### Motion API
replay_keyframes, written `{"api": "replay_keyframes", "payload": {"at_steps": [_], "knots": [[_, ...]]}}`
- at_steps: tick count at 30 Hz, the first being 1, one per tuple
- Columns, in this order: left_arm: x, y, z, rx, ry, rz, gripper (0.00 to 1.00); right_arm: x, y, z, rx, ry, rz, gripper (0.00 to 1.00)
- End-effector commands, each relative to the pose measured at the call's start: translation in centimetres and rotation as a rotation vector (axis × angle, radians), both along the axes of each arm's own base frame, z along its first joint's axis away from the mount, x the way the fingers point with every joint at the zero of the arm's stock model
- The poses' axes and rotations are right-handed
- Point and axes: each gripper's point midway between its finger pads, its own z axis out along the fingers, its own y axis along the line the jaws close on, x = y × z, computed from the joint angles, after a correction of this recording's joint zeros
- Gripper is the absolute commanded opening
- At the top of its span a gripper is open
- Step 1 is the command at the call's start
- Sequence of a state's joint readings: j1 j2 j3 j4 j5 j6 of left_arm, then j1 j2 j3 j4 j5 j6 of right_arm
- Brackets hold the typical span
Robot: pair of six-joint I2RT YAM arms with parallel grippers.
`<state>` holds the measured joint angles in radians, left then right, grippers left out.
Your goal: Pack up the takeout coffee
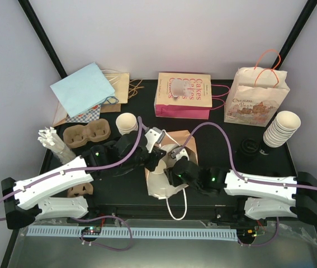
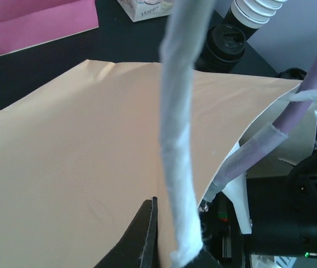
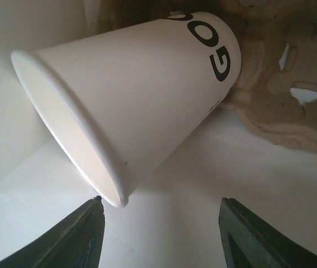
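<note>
1. Right fingers (image 3: 80, 234) are spread inside the bag (image 3: 231, 178), gripping nothing.
2. The cup (image 3: 136, 100) lies on its side on the bag's floor just ahead, rim nearest them, base toward the carrier (image 3: 281, 95).
3. Left fingers (image 2: 141, 240) pinch the bag's handle (image 2: 178, 139); the right arm is nearer.

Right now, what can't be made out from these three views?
- Cup: top view, partly hidden inside the bag between the grippers; the right wrist view shows its side, but only part of its inside.
- Cup's print: right wrist view, only "GO" shows; the rest wraps out of sight.
- Left fingers: left wrist view, cut off by the bottom edge, partly behind the handle.
- Pulp carrier: right wrist view, cut off by the right edge.
</note>
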<state>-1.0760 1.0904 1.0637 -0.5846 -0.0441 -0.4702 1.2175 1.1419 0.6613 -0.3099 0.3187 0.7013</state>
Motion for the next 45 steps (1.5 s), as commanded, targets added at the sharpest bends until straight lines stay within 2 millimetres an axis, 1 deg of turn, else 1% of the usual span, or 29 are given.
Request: {"api": "replay_keyframes", "payload": {"at_steps": [1, 3, 6, 9, 11, 14, 18, 23, 28, 30, 32, 35, 37, 39, 41, 45], "knots": [[-0.2, -0.4, 3.7, -0.169, -0.021, -0.003, 0.02, 1.0, 1.2, -0.2, 0.021, -0.037, -0.021, 0.58], [-0.1, -0.2, 3.9, -0.175, -0.022, -0.001, 0.02, 1.0, 1.2, -0.8, -0.001, -0.036, -0.023, 0.55], [-0.1, -0.1, 3.8, -0.181, -0.019, 0.001, 0.02, 1.1, 1.3, -0.8, 0.008, -0.050, -0.019, 0.53], [-0.1, -0.1, 3.7, -0.196, -0.007, 0.002, 0.02, 1.3, 1.5, 0.0, 0.026, -0.072, -0.028, 0.53], [-0.1, -0.1, 3.7, -0.200, -0.002, 0.004, 0.02, 1.3, 1.7, 0.8, 0.056, -0.095, -0.024, 0.53], [-0.1, 0.0, 3.8, -0.204, 0.000, 0.008, 0.02, 1.0, 1.9, 2.0, 0.101, -0.117, -0.007, 0.60], [0.0, 0.1, 3.6, -0.194, -0.008, 0.006, 0.02, 0.8, 1.0, 3.1, 0.111, -0.123, -0.017, 0.64], [0.1, 0.4, 2.5, -0.149, -0.016, 0.008, 0.02, 0.1, -0.6, 5.0, 0.086, -0.069, -0.039, 0.74], [0.0, 0.4, 2.0, -0.147, -0.010, 0.002, 0.02, -0.5, -1.9, 6.2, 0.057, 0.034, -0.109, 0.76], [-0.1, 0.2, 1.9, -0.146, -0.004, -0.005, 0.02, -0.5, -2.1, 6.8, 0.052, 0.072, -0.156, 0.73], [-0.2, 0.0, 1.8, -0.149, 0.003, -0.015, 0.02, -0.4, -1.9, 7.5, 0.081, 0.105, -0.197, 0.71], [-0.4, -0.3, 1.7, -0.152, 0.022, -0.027, 0.02, -0.5, -0.7, 8.5, 0.174, 0.149, -0.222, 0.69], [-0.5, -0.4, 1.6, -0.155, 0.033, -0.031, 0.02, -0.4, 0.2, 8.8, 0.236, 0.163, -0.226, 0.64], [-0.5, -0.5, 1.6, -0.160, 0.039, -0.031, 0.02, -0.3, 0.7, 8.3, 0.252, 0.176, -0.236, 0.61], [-0.6, -0.5, 1.9, -0.169, 0.039, -0.031, 0.01, -0.2, 0.7, 7.3, 0.231, 0.183, -0.253, 0.57], [-0.5, -0.5, 2.3, -0.181, 0.031, -0.026, 0.02, 0.2, -0.1, 5.1, 0.166, 0.182, -0.300, 0.45]]}}
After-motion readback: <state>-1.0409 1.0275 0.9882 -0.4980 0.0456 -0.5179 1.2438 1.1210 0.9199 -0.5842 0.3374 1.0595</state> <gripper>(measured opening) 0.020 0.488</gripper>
